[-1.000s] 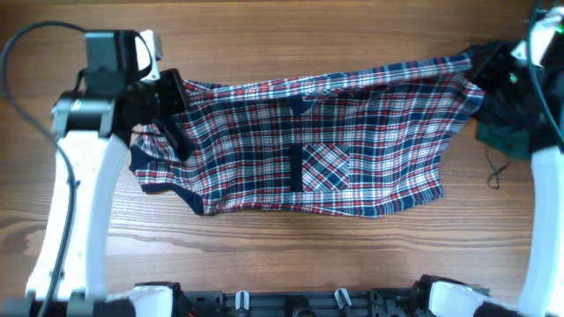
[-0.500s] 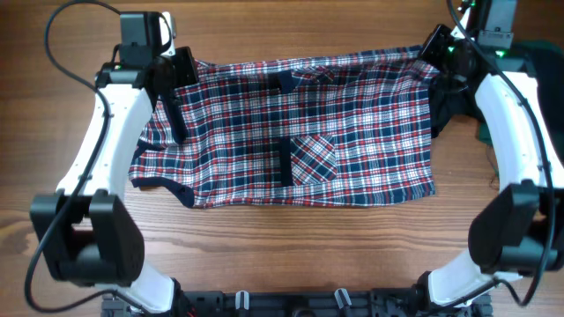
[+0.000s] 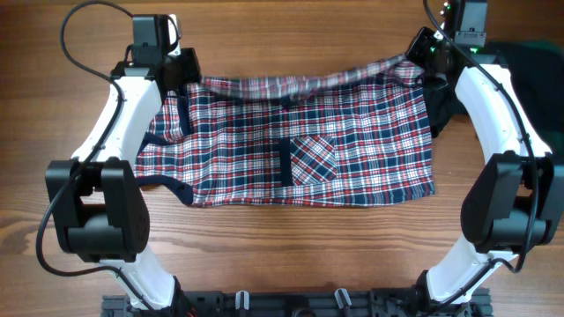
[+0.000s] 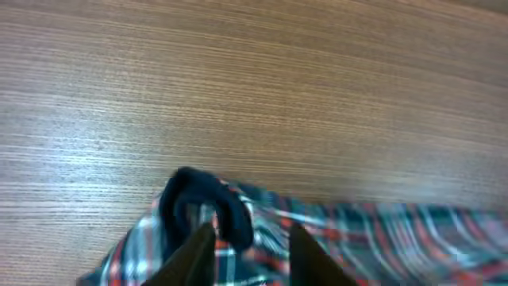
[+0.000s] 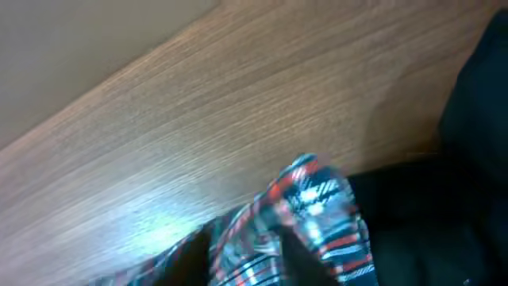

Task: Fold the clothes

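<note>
The red, navy and white plaid shirt (image 3: 300,141) lies spread across the middle of the wooden table, its diagonal-plaid pocket (image 3: 313,158) near the centre. My left gripper (image 3: 187,77) is opening at the shirt's far left corner, where navy trim (image 4: 208,208) curls between the fingers. My right gripper (image 3: 421,55) is opening at the far right corner; plaid cloth (image 5: 317,202) bunches between its fingers. The far edge hangs slightly slack between the two grippers.
A dark green cloth (image 3: 529,79) lies at the far right behind the right arm, and shows as a black mass in the right wrist view (image 5: 468,175). Bare wood table (image 3: 282,246) lies in front of the shirt.
Both grippers have carried the shirt's far corners further toward the back of the table. The arms have swung inward. The shirt has shifted left and its far edge has gone slack.
</note>
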You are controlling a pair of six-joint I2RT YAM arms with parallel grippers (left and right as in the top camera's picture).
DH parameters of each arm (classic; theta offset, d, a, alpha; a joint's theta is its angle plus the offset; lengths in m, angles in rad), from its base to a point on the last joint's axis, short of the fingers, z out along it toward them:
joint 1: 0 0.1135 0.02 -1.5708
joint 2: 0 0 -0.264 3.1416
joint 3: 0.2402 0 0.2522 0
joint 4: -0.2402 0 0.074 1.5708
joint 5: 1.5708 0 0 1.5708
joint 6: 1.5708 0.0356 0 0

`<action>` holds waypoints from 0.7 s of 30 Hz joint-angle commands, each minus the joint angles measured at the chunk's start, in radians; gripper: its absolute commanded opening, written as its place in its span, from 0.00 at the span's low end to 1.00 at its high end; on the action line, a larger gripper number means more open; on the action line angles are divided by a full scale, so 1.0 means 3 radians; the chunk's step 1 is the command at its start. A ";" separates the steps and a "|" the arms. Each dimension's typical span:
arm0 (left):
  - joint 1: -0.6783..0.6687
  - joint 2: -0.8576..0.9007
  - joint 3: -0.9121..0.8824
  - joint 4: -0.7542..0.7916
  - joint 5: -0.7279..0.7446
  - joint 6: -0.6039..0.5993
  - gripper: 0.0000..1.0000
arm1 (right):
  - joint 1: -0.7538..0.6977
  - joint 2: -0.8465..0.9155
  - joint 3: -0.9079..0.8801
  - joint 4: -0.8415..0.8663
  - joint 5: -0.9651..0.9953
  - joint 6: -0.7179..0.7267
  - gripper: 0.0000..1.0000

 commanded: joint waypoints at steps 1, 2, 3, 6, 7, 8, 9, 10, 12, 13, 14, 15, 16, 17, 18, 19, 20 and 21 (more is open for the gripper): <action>0.0024 0.0020 0.0058 0.0053 -0.0057 0.0080 0.38 | 0.0001 0.0051 0.0039 0.0028 0.0175 -0.0027 0.52; 0.0024 0.0020 0.0058 0.0080 -0.0057 0.0080 0.41 | 0.0001 0.0051 0.0039 0.0045 0.0191 -0.0078 0.71; 0.0024 0.0020 0.0058 0.0108 -0.0057 0.0080 0.42 | 0.0001 0.0051 0.0039 0.0069 0.0219 -0.0107 0.86; 0.0024 0.0014 0.0060 0.0172 -0.0057 0.0080 0.49 | -0.0025 -0.0019 0.0109 0.0013 0.0367 -0.0263 0.98; 0.0024 0.0013 0.0060 0.0165 -0.0057 0.0079 0.50 | -0.0051 -0.0061 0.0144 -0.0064 0.0436 -0.0258 0.98; 0.0024 0.0013 0.0060 0.0156 -0.0057 0.0080 0.50 | -0.0088 -0.0108 0.0179 -0.0146 0.0524 -0.0256 0.98; 0.0024 0.0010 0.0060 0.0136 -0.0057 0.0079 0.51 | -0.0164 -0.0159 0.0215 -0.0249 0.0618 -0.0257 0.95; 0.0024 0.0008 0.0060 0.0120 -0.0057 0.0079 0.51 | -0.0233 -0.0179 0.0229 -0.0334 0.0613 -0.0254 0.83; 0.0024 0.0008 0.0060 0.0095 -0.0056 0.0079 0.51 | -0.0403 -0.0177 0.0225 -0.0580 0.0591 -0.0243 0.44; 0.0024 0.0008 0.0060 0.0093 -0.0056 0.0079 0.52 | -0.0487 -0.0153 0.0207 -0.0710 0.0591 -0.0240 0.34; 0.0024 0.0008 0.0060 0.0093 -0.0056 0.0079 0.51 | -0.0537 -0.0145 0.0184 -0.0755 0.0593 -0.0228 0.25; 0.0024 0.0008 0.0060 0.0093 -0.0056 0.0079 0.51 | -0.0590 -0.0142 0.0160 -0.0795 0.0577 -0.0215 0.19; 0.0024 0.0008 0.0060 0.0093 -0.0056 0.0079 0.51 | -0.0635 -0.0144 0.0131 -0.0801 0.0514 -0.0205 0.14; 0.0024 0.0008 0.0060 0.0089 -0.0056 0.0078 0.51 | -0.0682 -0.0139 0.0095 -0.0787 0.0350 -0.0251 0.06; 0.0024 0.0008 0.0060 0.0084 -0.0055 0.0078 0.50 | -0.0716 -0.0118 0.0061 -0.0741 0.0161 -0.0354 0.04; 0.0024 0.0008 0.0060 0.0084 -0.0046 0.0078 0.50 | -0.0724 -0.0088 0.0047 -0.0711 0.0042 -0.0444 0.04; 0.0024 0.0008 0.0060 0.0086 -0.0043 0.0078 0.50 | -0.0722 -0.0031 0.0042 -0.0679 -0.0098 -0.0556 0.04; 0.0024 0.0008 0.0060 0.0086 -0.0043 0.0078 0.48 | -0.0712 0.0039 0.0042 -0.0659 -0.0234 -0.0631 0.04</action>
